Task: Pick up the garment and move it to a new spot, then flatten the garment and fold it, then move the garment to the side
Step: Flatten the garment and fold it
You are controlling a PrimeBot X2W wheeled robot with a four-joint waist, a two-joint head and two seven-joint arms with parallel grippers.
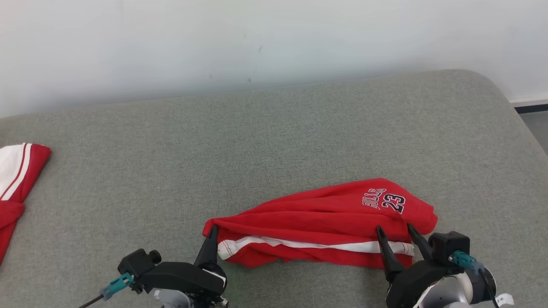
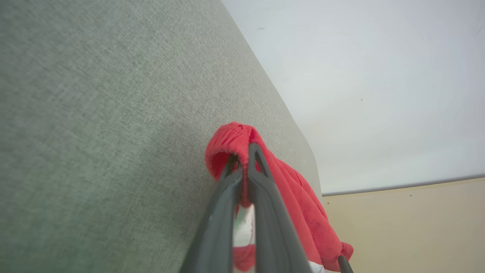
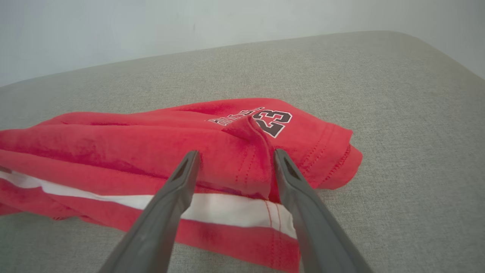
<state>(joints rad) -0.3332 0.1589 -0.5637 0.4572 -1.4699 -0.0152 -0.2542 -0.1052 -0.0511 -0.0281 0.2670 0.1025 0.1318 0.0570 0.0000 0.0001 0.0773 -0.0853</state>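
Left gripper [image 1: 212,233] jaws clamped on left end of red garment [image 1: 321,214]; right gripper [image 1: 394,229] jaws apart, straddling raised fold [image 3: 246,132] at right end

Garment bunched near front of grey surface [image 1: 274,137]

Step judged: left starting to let go of its end; next, right must close, then reopen

Second red-white cloth [image 1: 17,171] far left

A second cloth [image 1: 17,179] is cut off by the head view's left edge. In the right wrist view a fold hides part of the lettering on the garment [image 3: 113,144], whose left end runs off the picture. The fingers [image 2: 267,220] of the left gripper [image 2: 245,155] blur near the left wrist view's bottom edge.
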